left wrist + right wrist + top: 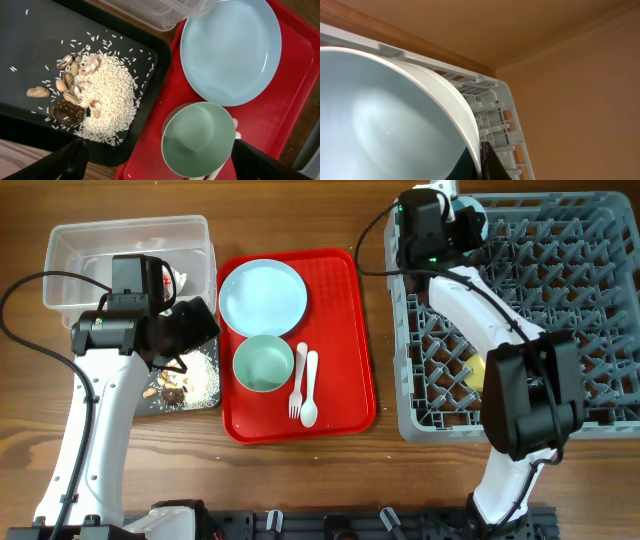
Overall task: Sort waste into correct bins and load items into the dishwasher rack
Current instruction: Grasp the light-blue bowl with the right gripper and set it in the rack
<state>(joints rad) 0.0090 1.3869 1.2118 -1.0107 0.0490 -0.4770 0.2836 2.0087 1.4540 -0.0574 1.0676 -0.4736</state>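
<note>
The wooden surface (300, 480) carries everything. The dishwasher rack (600, 300) takes up the far right corner and runs along the right edge. The red tray (350, 330) lies in the middle of the surface, just beside the rack's left wall.

The clear tub (80, 245) sits toward the far left corner. The black tray (30, 30) is on its near side and touches the red tray's left rim.

On the red tray, the pale blue plate (262, 297) lies flat at the far end. The pale green bowl (263, 363) stands upright just nearer.

The left gripper (162, 156) hangs over the seam between the black tray and the red tray. Its fingers are spread wide and hold nothing.

The right gripper (482, 167) is at the rack's far left corner. It is clamped on the rim of the pale blue bowl (380, 115), which is tilted on edge.

The white fork (297, 380) and spoon (310, 395) lie side by side to the right of the green bowl. The yellow cup (474, 373) sits in the near left part of the rack, half hidden by the right arm.

The red-and-white wrapper (177, 280) lies in the clear tub at its right end, partly covered by the left arm.

A heap of rice grains (107, 100) lies in the black tray. Brown bits (67, 112) and what look like peanuts lie along its edge.
</note>
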